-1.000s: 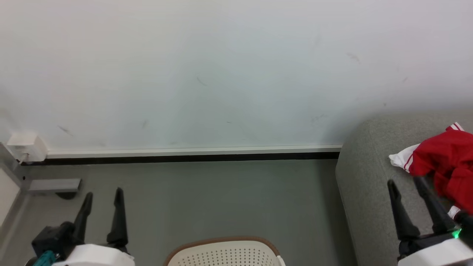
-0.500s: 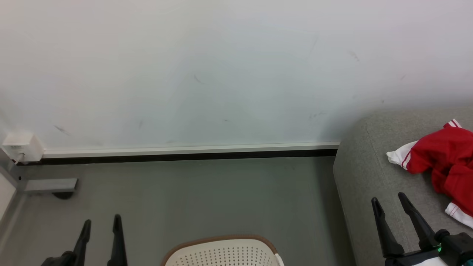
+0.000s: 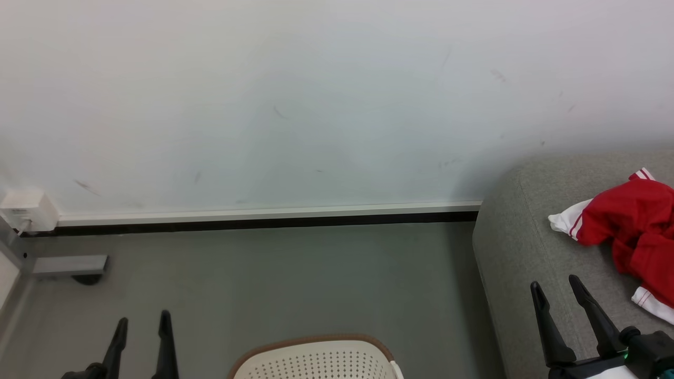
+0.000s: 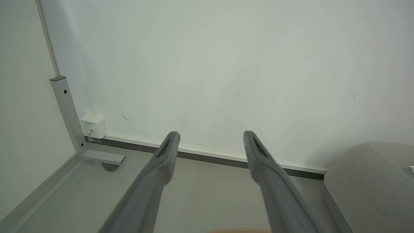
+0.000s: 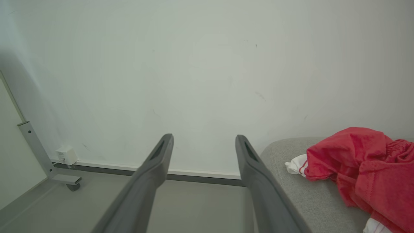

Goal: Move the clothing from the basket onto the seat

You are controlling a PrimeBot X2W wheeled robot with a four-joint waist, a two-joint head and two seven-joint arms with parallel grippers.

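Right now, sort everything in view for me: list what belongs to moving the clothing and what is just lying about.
Belongs to the job:
basket, on the floor
seat
red and white garment, lying on the seat
left gripper and right gripper, both open and holding nothing

Just lying about:
white wall box
grey metal frame foot
baseboard

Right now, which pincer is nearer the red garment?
The right pincer: it is open by the seat where the red garment lies, while the left pincer is beyond the basket, over the floor.
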